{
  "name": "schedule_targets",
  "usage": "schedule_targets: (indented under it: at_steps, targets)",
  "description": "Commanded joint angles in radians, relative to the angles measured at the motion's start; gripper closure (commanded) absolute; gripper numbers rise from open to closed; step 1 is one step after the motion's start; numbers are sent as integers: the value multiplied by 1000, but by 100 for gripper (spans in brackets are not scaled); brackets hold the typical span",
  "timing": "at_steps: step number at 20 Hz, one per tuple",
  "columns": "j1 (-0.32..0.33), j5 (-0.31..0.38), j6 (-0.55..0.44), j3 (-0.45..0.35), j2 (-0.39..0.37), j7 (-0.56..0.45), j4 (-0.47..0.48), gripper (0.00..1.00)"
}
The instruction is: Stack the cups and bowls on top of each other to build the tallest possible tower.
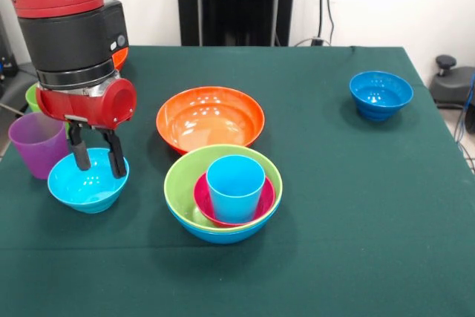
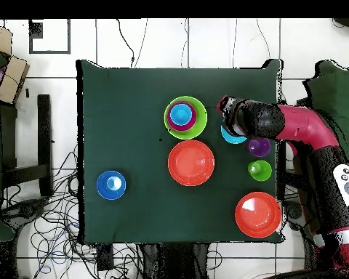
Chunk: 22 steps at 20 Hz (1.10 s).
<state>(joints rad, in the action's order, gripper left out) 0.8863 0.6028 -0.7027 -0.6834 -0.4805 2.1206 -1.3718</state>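
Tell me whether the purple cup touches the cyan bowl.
Cannot tell. In the front view the purple cup and the cyan bowl overlap without visible contact; overhead, the arm covers their meeting point.

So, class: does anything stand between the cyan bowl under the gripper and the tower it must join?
Nothing visible does. The cyan bowl sits beside the tower, with bare green table between them; the orange bowl lies behind that path.

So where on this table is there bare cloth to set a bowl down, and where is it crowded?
Free: the wide green cloth between the tower and the dark blue bowl, and the whole near strip along the front view's bottom edge. Crowded: the side where the gripper hangs at the cyan bowl, beside the purple cup and orange bowl.
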Motion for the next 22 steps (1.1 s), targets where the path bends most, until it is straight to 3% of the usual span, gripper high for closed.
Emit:
schedule_targets:
  at_steps: [1,13,22]
  targets:
    - [-27,77,66,9,22,-179,-55,0]
    - [-96,148,173,67,55,-89,-16,0]
    - [-114,154,179,82,53,-87,-16,0]
